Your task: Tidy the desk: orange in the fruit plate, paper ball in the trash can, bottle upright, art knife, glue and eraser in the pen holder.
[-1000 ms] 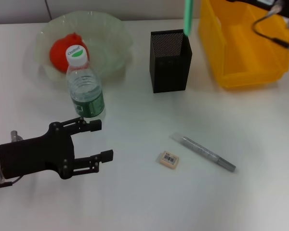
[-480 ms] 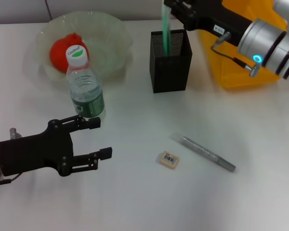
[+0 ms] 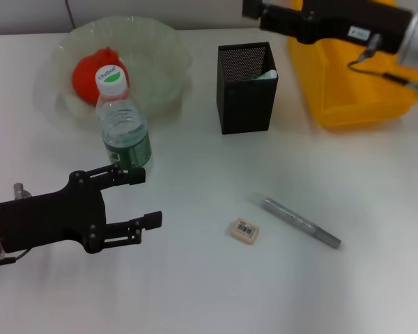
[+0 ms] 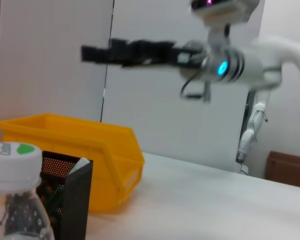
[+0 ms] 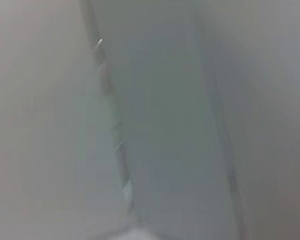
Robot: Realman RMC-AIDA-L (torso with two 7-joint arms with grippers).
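Tabletop [image 3: 195,292]: a plain white surface is seen, pale and bare between the things; behind it, in the left wrist view, a light wall with a dark vertical seam is shown.
Left gripper [image 3: 145,198]: held low over the near left of the tabletop, just in front of the bottle; its black fingers [image 3: 129,178] are spread apart and nothing is held.
Right gripper [image 3: 254,10]: raised at the far edge, above and behind the pen holder; its fingers are apart.
Bottle [image 3: 122,125]: stood upright with a white cap, just in front of the fruit plate.
Fruit plate [image 3: 164,49]: a pale bowl at far left, with the orange [image 3: 90,69] lying inside.
Pen holder [image 3: 246,87]: a black mesh box at far centre, with a green item [image 3: 267,73] resting inside.
Bin [image 3: 348,69]: a yellow tub beside the pen holder.
Eraser [image 3: 244,231]: laid flat near the centre.
Grey pen-like tool [image 3: 301,221]: laid slantwise just beside the eraser, apart from it.
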